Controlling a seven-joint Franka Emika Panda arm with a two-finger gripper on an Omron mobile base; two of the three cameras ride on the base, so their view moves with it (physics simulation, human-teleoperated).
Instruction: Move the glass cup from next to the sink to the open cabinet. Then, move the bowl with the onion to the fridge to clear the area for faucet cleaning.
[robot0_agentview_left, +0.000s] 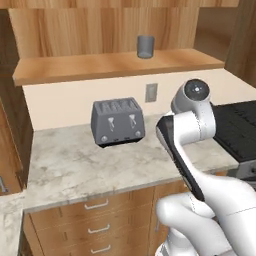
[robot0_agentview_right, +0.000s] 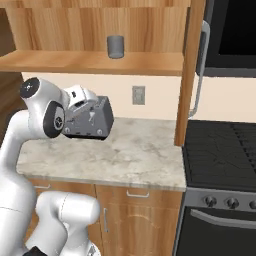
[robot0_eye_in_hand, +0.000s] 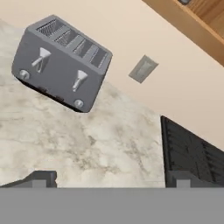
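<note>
The glass cup (robot0_agentview_left: 145, 46) (robot0_agentview_right: 115, 46) stands upright on the plank shelf of the open cabinet (robot0_agentview_left: 100, 65) (robot0_agentview_right: 75, 61), free of any grip. My gripper (robot0_eye_in_hand: 111, 180) is open with nothing between its fingertips (robot0_eye_in_hand: 41, 178), well below the shelf and over the marble counter (robot0_eye_in_hand: 87, 140). In the right base view my hand hangs in front of the toaster (robot0_agentview_right: 95, 122), about level with it. The sink, the bowl, the onion, the fridge and the faucet are out of view.
A grey four-slot toaster (robot0_agentview_left: 118, 121) (robot0_eye_in_hand: 61, 61) sits on the counter (robot0_agentview_left: 75, 165) below the shelf. A wall outlet (robot0_agentview_left: 151, 92) (robot0_agentview_right: 138, 95) is beside it. A black stove (robot0_agentview_left: 237, 130) (robot0_agentview_right: 220, 150) (robot0_eye_in_hand: 192, 153) borders the counter on the right. Drawers (robot0_agentview_left: 95, 220) run under the counter.
</note>
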